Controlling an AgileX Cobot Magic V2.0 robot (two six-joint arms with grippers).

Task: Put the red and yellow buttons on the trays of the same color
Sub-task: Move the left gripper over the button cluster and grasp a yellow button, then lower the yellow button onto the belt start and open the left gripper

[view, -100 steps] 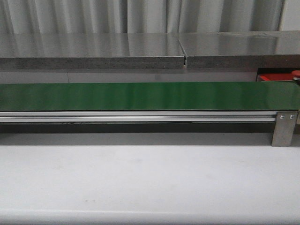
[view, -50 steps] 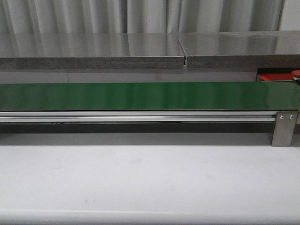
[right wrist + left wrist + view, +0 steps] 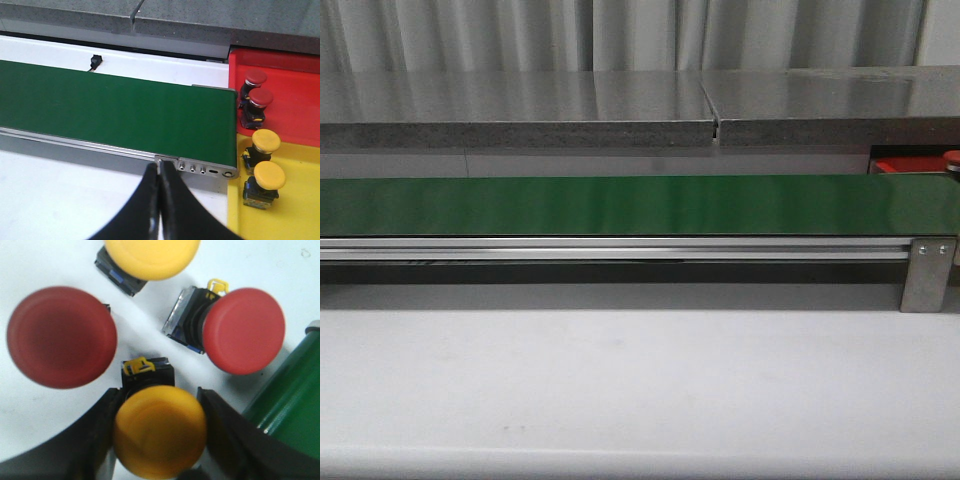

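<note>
In the left wrist view my left gripper (image 3: 160,396) has its jaws against both sides of a yellow button (image 3: 160,432) that sits on the white surface. Two red buttons (image 3: 62,337) (image 3: 244,330) and another yellow button (image 3: 152,257) lie close around it. In the right wrist view my right gripper (image 3: 159,167) is shut and holds nothing, over the white table by the belt's end. The red tray (image 3: 295,107) holds two red buttons (image 3: 256,77) (image 3: 261,98). The yellow tray (image 3: 300,210) holds two yellow buttons (image 3: 266,141) (image 3: 269,176). Neither gripper shows in the front view.
The long green belt (image 3: 620,205) with its metal rail (image 3: 620,248) runs across the front view, and a grey counter (image 3: 520,110) stands behind it. A sliver of the red tray (image 3: 905,166) shows at the far right. The belt's edge (image 3: 292,400) is beside the left gripper.
</note>
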